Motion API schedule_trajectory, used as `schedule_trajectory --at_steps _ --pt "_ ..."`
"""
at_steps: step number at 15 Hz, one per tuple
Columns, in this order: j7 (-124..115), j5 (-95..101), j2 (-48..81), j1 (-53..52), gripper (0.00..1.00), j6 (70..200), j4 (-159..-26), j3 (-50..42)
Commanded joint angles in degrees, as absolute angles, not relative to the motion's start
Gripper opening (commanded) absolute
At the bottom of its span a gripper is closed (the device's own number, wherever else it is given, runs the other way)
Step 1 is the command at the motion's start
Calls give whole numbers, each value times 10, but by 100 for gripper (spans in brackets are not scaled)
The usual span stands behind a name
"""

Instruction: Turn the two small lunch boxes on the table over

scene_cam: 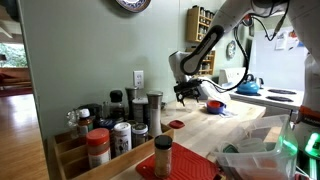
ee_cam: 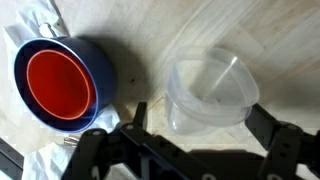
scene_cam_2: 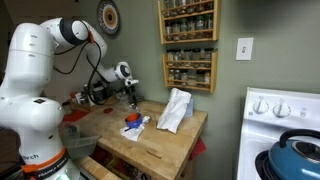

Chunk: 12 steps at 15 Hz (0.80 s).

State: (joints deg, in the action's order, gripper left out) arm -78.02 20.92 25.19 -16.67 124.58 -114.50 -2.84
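In the wrist view a clear plastic lunch box (ee_cam: pixel 210 90) stands on the pale wood table (ee_cam: pixel 130 40) with its opening towards the camera. A blue lunch box with a red inside (ee_cam: pixel 60 85) stands to its left on white paper. My gripper (ee_cam: pixel 200 125) is open, its two black fingers spread on either side of the clear box's near edge, not touching it. In both exterior views the gripper (scene_cam: pixel 187 93) (scene_cam_2: pixel 131 97) hovers low over the table (scene_cam: pixel 250 125) (scene_cam_2: pixel 160 140) beside the blue and red lunch box (scene_cam: pixel 213 105) (scene_cam_2: pixel 131 122).
Several spice jars (scene_cam: pixel 120 125) stand at the table's near end. A blue kettle (scene_cam: pixel 248 86) (scene_cam_2: pixel 295 155) sits on the white stove (scene_cam_2: pixel 285 105). A crumpled white bag (scene_cam_2: pixel 175 110) lies on the table. A spice rack (scene_cam_2: pixel 188 45) hangs on the wall.
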Motion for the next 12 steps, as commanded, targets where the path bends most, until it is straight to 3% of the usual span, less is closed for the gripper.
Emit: schedule_trajectory --at_steps 1,12 --pt "-785 225 238 -163 100 1246 -1151 -27" --pt "-670 195 230 -103 100 1292 -1173 -23"
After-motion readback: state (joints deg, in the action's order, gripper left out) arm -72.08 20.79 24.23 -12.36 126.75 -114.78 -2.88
